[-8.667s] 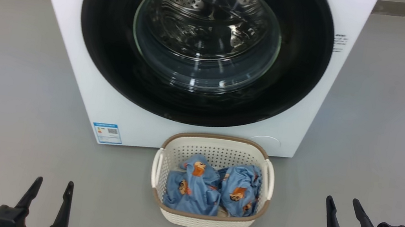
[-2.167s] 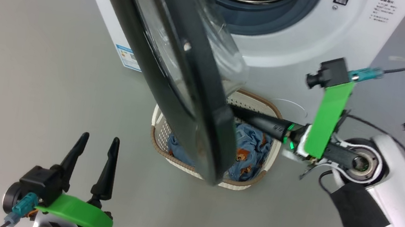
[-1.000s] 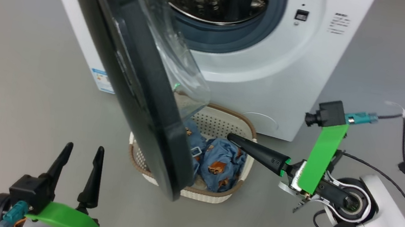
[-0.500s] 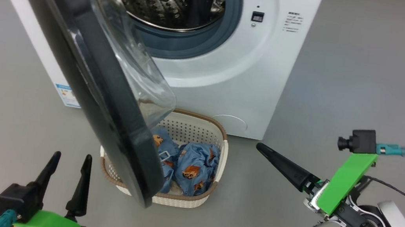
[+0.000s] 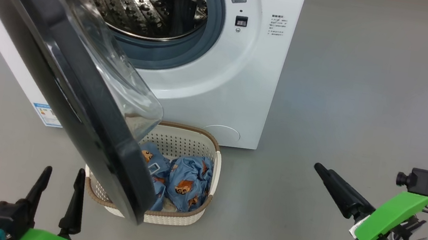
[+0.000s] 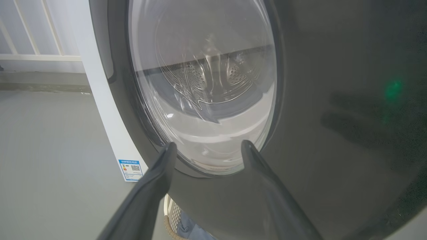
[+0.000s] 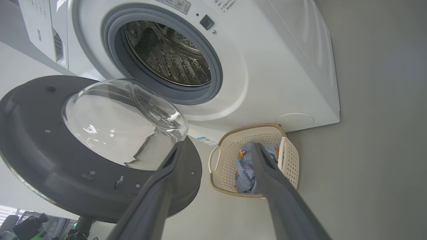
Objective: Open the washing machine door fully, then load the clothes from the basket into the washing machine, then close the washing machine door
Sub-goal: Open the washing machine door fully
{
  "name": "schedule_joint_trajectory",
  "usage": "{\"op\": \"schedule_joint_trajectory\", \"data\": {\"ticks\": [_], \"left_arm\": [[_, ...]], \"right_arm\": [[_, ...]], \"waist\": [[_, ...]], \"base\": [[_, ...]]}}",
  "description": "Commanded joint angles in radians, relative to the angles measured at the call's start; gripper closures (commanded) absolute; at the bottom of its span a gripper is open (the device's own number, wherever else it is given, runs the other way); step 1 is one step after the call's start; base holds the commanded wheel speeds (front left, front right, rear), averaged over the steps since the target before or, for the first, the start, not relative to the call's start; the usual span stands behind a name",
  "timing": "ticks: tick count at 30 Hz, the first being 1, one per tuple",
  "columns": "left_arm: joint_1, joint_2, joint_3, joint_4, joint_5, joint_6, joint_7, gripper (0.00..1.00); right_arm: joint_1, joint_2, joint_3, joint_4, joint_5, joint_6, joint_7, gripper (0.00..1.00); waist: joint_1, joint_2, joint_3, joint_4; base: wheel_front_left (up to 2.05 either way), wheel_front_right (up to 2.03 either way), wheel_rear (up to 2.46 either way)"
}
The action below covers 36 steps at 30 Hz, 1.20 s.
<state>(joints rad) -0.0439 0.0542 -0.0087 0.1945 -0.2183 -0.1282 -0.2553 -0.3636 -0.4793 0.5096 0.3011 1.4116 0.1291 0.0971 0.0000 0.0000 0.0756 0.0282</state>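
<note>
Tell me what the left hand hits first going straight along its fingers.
Probably the washing machine door: the left hand points at its outer face, near the glass's lower edge; depth unclear.

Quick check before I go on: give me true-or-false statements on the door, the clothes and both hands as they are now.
The washing machine door is swung open. True.
The clothes are already loaded. False: they lie in the basket.
The right hand grips the door. False: it is open and clear of the door.
The left hand is open. True.
</note>
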Motion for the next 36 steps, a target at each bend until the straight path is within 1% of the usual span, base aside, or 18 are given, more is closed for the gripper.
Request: {"op": "schedule_joint_trajectory", "data": {"ticks": [1, 11, 12, 15, 18, 21, 27, 33, 36], "left_arm": [[-0.017, 0.020, 0.038, -0.029, -0.008, -0.002, -0.006, 0.00], [-0.014, 0.021, 0.041, -0.026, -0.009, -0.002, -0.006, 0.00], [-0.014, 0.021, 0.041, -0.026, -0.009, -0.002, -0.006, 0.00], [-0.014, 0.021, 0.042, -0.026, -0.009, -0.002, -0.006, 0.00], [-0.013, 0.021, 0.043, -0.027, -0.009, -0.002, -0.006, 0.00], [-0.012, 0.020, 0.046, -0.029, -0.008, -0.002, -0.006, 0.00], [-0.011, 0.019, 0.046, -0.031, -0.008, -0.002, -0.006, 0.00], [-0.012, 0.020, 0.044, -0.031, -0.006, -0.002, -0.006, 0.00], [-0.012, 0.020, 0.044, -0.031, -0.006, -0.002, -0.006, 0.00]], "right_arm": [[0.022, -0.025, 0.022, -0.007, -0.025, 0.002, -0.042, 0.00], [0.026, -0.075, 0.130, 0.068, -0.078, 0.002, -0.291, 0.00], [0.026, -0.075, 0.130, 0.068, -0.078, 0.002, -0.291, 0.00], [0.021, -0.090, 0.159, 0.092, -0.120, 0.002, -0.340, 0.00], [0.018, -0.090, 0.154, 0.111, -0.167, 0.002, -0.357, 0.00], [0.030, -0.070, 0.064, 0.104, -0.257, 0.002, -0.358, 0.00], [0.106, -0.005, -0.111, 0.052, -0.465, 0.002, -0.359, 0.00], [0.168, 0.053, -0.252, -0.002, -0.625, 0.002, -0.359, 0.00], [0.194, 0.078, -0.304, -0.020, -0.684, 0.002, -0.359, 0.00]], "waist": [[0.0000, 0.0000, 0.003, -0.003], [0.0000, 0.0000, -0.002, -0.005], [0.0000, 0.0000, -0.002, -0.005], [0.0000, 0.0000, -0.003, -0.003], [0.0000, 0.0000, -0.005, 0.000], [0.0000, 0.0000, -0.005, 0.000], [0.0000, 0.0000, -0.006, 0.005], [0.0000, 0.0000, -0.008, 0.008], [0.0000, 0.0000, -0.008, 0.010]], "base": [[0.00, 0.00, 0.00], [0.00, 0.00, 0.00], [0.00, 0.00, 0.00], [0.00, 0.00, 0.00], [0.00, 0.00, 0.00], [0.00, 0.00, 0.00], [0.00, 0.00, 0.00], [0.00, 0.00, 0.00], [0.00, 0.00, 0.00]]}}
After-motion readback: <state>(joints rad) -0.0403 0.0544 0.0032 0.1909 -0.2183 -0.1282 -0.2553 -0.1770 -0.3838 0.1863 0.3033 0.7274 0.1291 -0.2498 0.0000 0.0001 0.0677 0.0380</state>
